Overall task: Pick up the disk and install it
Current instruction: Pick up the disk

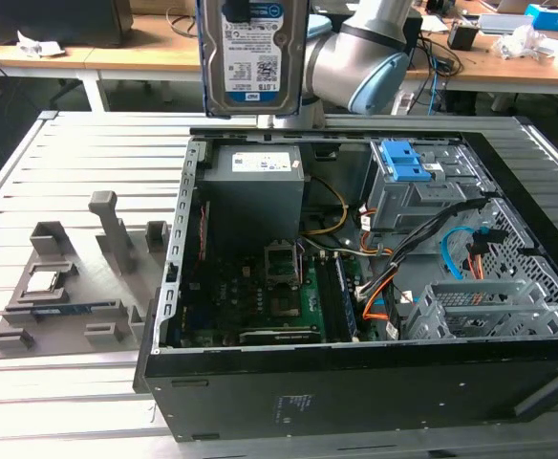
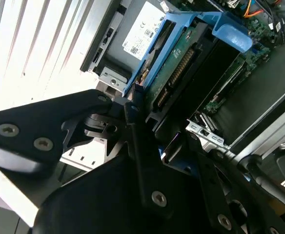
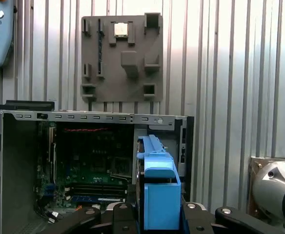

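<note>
In the exterior view the open computer case (image 1: 355, 382) is recorded nearest, laid on a slatted table (image 1: 69, 163), with the motherboard (image 1: 260, 296) exposed and a grey metal cage (image 1: 480, 311) at the exterior view's right. A grey fixture tray (image 1: 59, 287) is noted beside the case on the exterior view's left. Further back, the power supply (image 1: 255, 191) is seated inside the case. The disk (image 1: 253, 57) is held upright above the case's far wall, well clear of it, with its label towards the camera. In the first wrist view the gripper (image 3: 157, 214) is seen clamped on the disk, apparently by its blue carrier frame; the contact is partly hidden. The arm (image 1: 355, 57) is seen behind the disk
</note>
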Robot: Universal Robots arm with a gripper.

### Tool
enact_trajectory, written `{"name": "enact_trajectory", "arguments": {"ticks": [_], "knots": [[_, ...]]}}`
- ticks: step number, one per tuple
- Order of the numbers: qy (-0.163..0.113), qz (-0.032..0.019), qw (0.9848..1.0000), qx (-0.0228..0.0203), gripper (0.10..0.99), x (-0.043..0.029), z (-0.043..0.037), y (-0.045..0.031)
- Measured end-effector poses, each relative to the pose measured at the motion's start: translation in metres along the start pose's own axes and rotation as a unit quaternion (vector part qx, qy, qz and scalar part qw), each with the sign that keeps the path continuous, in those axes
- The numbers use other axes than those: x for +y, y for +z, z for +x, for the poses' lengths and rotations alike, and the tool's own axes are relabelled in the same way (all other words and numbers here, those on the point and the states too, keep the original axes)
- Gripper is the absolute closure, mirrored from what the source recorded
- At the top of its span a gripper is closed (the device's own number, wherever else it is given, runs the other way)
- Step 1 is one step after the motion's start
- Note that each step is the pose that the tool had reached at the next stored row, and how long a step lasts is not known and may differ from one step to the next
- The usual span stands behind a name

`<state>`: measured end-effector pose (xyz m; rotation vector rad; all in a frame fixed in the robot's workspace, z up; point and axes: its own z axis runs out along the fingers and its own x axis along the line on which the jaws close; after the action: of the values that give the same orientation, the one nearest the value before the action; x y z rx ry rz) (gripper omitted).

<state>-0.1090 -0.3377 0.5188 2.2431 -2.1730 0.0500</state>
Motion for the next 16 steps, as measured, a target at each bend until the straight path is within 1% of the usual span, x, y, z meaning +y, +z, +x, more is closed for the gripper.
{"name": "enact_trajectory", "arguments": {"ticks": [4,6,7,9,11,12,13,14,16], "knots": [[0.000,0.0000,1.0000,0.0002,0.722,-0.0288,0.0007,0.0003],[0.000,0.0000,1.0000,0.0003,0.722,-0.0411,0.0010,0.0004],[0.000,0.0000,1.0000,0.0003,0.722,-0.0460,0.0011,0.0004],[0.000,0.0000,1.0000,0.0004,0.722,-0.0529,0.0013,0.0005],[0.000,0.0000,1.0000,0.0005,0.722,-0.0625,0.0015,0.0006],[0.000,0.0000,1.0000,0.0005,0.722,-0.0656,0.0016,0.0006],[0.000,0.0000,1.0000,0.0005,0.722,-0.0702,0.0017,0.0007],[0.000,0.0000,1.0000,0.0005,0.722,-0.0763,0.0019,0.0007],[0.000,0.0000,1.0000,0.0005,0.722,-0.0829,0.0020,0.0008]]}}
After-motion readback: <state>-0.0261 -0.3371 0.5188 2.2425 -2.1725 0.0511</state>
